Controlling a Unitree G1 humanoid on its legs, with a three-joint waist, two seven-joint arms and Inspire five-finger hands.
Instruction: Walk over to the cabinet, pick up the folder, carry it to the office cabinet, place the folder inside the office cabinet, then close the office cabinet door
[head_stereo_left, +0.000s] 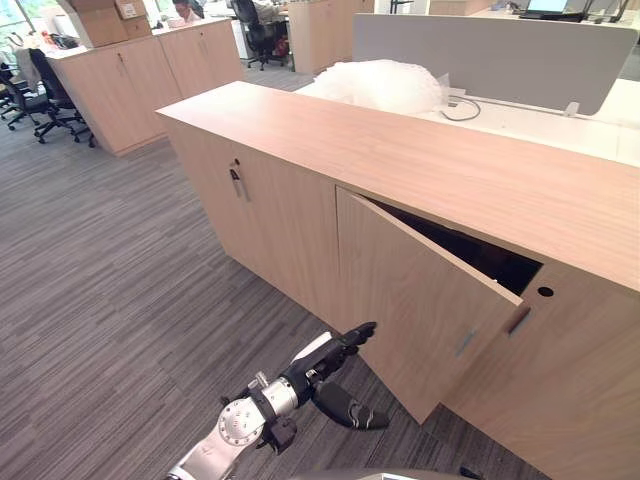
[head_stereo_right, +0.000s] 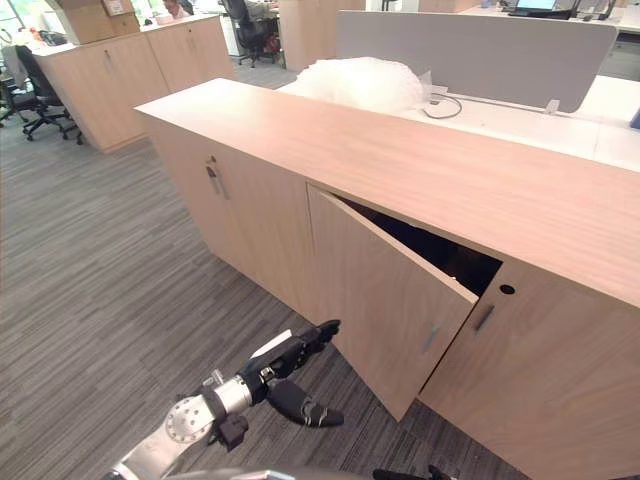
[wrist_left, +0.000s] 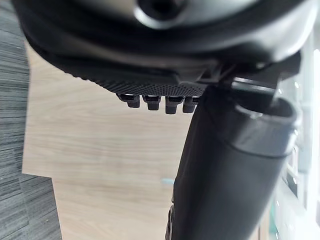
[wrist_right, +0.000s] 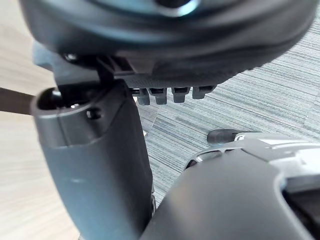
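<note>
The left hand hangs close before a pale wooden panel, most likely the cabinet door, with its fingers straight and holding nothing. The thick dark thumb stands out beside them. Grey striped carpet runs along one edge of the panel.

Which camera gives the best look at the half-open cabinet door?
The left eye view: the cabinet door shows whole, swung out, with a dark gap behind it. The right eye view shows the same. The left wrist view has pale wood past the left hand, probably the door; the right wrist view's wood strip I cannot place.
</note>
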